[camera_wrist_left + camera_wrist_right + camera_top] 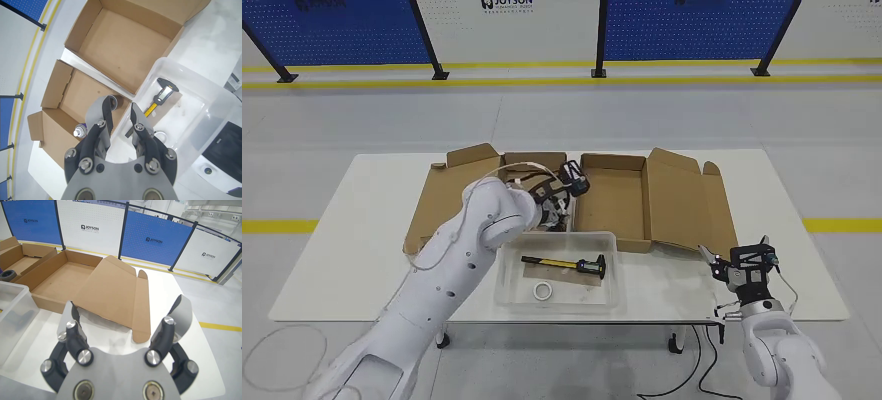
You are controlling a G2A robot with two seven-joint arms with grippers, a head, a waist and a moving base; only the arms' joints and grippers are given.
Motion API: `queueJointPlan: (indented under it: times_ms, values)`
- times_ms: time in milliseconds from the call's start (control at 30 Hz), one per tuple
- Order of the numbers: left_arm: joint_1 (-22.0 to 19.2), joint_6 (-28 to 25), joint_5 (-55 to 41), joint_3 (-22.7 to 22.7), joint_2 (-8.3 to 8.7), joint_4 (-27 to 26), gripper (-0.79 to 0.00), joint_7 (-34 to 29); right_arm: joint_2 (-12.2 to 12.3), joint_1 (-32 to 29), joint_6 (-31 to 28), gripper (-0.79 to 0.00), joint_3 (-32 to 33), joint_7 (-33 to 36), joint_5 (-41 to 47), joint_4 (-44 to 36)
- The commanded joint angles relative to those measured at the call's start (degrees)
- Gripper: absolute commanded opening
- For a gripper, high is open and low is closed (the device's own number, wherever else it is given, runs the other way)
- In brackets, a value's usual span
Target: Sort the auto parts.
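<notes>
My left gripper (121, 108) hangs open and holds nothing, above the edge where the left cardboard box (56, 98) meets the clear plastic bin (191, 73). In that box lie a spray can (80, 130) and a black cylindrical part (114, 102). The bin holds a digital caliper (164, 92) and a white ring (160, 134). In the top view the left gripper (558, 205) is between the two boxes, just behind the bin (504, 285). My right gripper (124, 304) is open and holds nothing, high over the table's front right corner (742, 262), in front of the right box (62, 279).
The right cardboard box (614, 205) has nothing in it, and its lid flap (682, 195) lies flat toward the right gripper. Bare white table (352, 250) lies left of the boxes and around the right gripper. Blue and white fence panels (157, 239) stand beyond the table.
</notes>
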Motion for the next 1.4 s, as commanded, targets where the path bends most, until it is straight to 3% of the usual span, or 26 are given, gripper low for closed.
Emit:
queueJointPlan:
  times_ms: [0,333,533,700,1100,1367]
  values:
    - [2.65,-0.07,-0.34,-1.67,0.60,-3.03,-0.570,-0.67,0.00,0.00,0.00,0.000,0.00,0.00,0.00,0.00]
    - [11.53,0.44,-3.60,-7.47,2.62,-9.07,-0.551,-1.83,0.00,0.00,0.00,0.000,0.00,0.00,0.00,0.00]
    - [13.41,-0.63,-4.71,-7.79,3.21,-9.14,-0.548,-2.88,0.00,0.00,0.00,0.000,0.00,0.00,0.00,0.00]
    - [12.60,-2.12,-5.99,-5.92,3.22,-6.74,-0.554,-4.05,0.00,0.00,0.00,0.000,0.00,0.00,0.00,0.00]
    - [5.80,-5.60,-7.95,2.20,2.14,4.97,-0.576,-7.50,0.00,0.00,0.00,0.000,0.00,0.00,0.00,0.00]
    - [2.01,-6.08,-8.10,8.44,2.80,11.43,-0.557,-7.04,0.00,0.00,0.00,0.000,0.00,0.00,0.00,0.00]
